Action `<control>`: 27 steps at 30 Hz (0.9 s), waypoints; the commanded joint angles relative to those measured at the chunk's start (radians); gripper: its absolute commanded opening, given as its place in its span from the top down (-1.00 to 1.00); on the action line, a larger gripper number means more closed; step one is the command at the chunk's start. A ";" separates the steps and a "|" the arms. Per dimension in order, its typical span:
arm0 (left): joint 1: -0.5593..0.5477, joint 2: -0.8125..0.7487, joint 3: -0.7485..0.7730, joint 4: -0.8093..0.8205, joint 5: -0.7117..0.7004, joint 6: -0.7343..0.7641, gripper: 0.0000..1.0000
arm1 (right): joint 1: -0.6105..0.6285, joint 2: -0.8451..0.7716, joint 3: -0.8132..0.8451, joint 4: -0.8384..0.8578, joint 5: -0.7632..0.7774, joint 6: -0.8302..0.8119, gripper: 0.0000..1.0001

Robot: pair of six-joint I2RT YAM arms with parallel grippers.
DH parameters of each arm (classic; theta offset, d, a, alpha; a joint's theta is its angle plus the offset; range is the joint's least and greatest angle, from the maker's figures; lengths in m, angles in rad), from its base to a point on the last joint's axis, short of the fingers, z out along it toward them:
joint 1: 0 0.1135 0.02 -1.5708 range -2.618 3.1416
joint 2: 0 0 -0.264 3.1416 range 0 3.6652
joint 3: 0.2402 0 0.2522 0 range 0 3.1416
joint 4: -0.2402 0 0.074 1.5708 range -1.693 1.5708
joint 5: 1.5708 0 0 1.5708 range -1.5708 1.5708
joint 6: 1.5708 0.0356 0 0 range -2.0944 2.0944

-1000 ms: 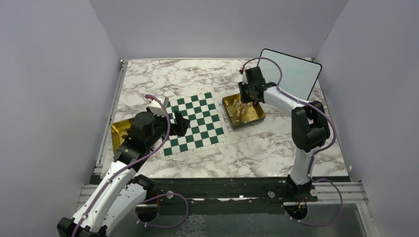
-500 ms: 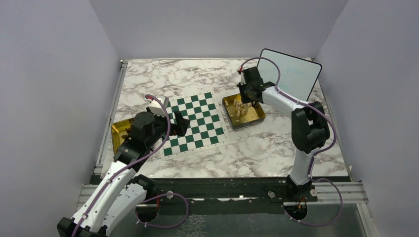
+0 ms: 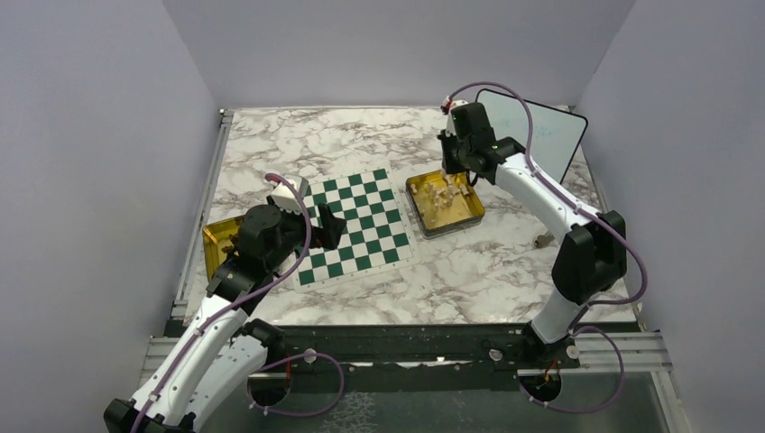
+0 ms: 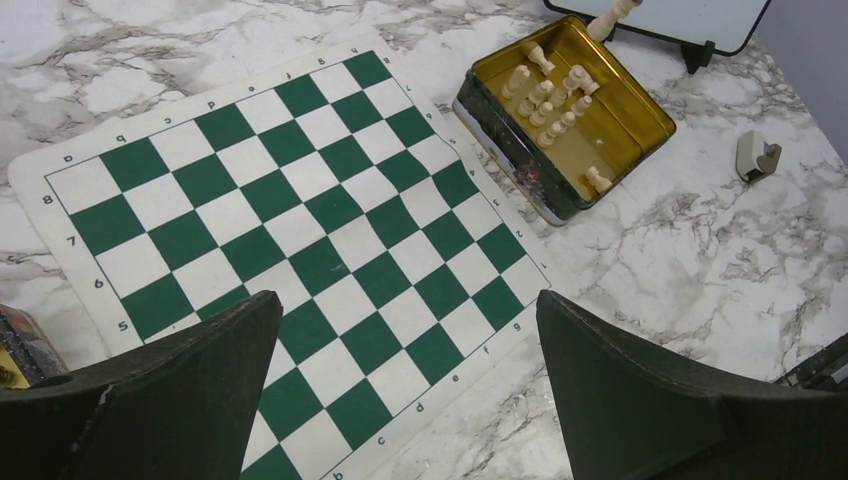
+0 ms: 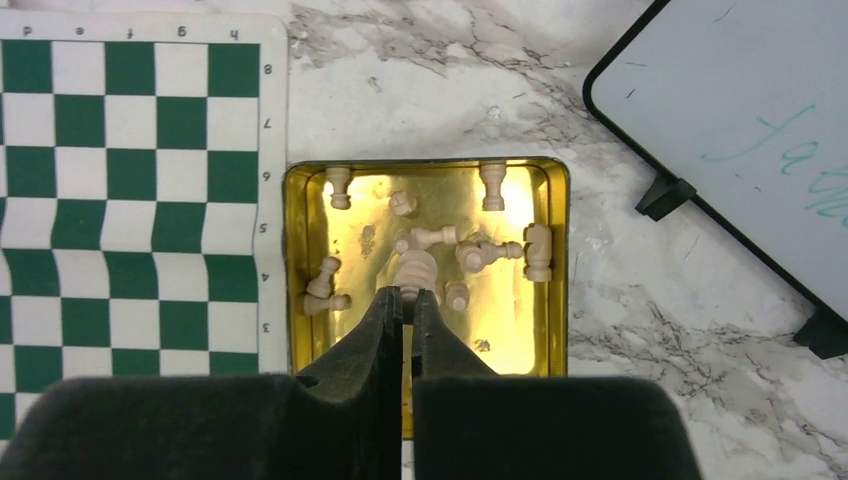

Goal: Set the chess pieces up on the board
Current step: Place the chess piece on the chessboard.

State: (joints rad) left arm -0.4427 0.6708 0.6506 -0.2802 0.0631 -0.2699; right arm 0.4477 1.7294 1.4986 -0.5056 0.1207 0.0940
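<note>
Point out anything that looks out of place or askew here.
The chess pieces lie jumbled in the gold tin, several on their sides. The board sits skewed to the table edge, its visible squares bare. A small beige-and-grey thing lies alone on the table beside the tin.

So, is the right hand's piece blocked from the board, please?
Nothing visible: the right hand holds the cream chess piece over the gold tin beside the bare green-and-white checkered board, whose left side the left hand overhangs.

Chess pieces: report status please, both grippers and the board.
Left gripper open, above the board. Right gripper shut on one chess piece, over the gold tin. Board bare, other pieces in tin. Nothing in the way.
</note>
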 commanded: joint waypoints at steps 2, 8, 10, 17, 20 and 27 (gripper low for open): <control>-0.005 -0.049 0.025 0.000 -0.051 0.015 -0.98 | 0.056 -0.079 -0.011 -0.085 -0.044 0.056 0.99; -0.005 -0.097 0.025 -0.004 -0.148 0.024 -0.98 | 0.162 -0.137 -0.064 -0.067 -0.052 0.135 0.99; -0.005 -0.114 0.024 -0.007 -0.183 0.025 -0.98 | 0.207 -0.134 -0.072 -0.064 -0.061 0.149 0.99; -0.002 -0.189 0.017 -0.007 -0.284 0.025 -0.98 | 0.369 -0.066 -0.066 -0.063 -0.037 0.177 0.99; -0.002 -0.218 0.015 -0.007 -0.315 0.024 -0.98 | 0.424 -0.032 -0.049 -0.070 -0.016 0.184 0.99; -0.002 -0.249 0.021 -0.025 -0.385 0.018 -0.98 | 0.507 0.041 -0.032 -0.051 -0.014 0.218 0.99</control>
State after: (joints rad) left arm -0.4427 0.4381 0.6506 -0.2867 -0.2371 -0.2562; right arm 0.9218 1.7332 1.4296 -0.5587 0.0830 0.2806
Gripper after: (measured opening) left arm 0.990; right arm 0.058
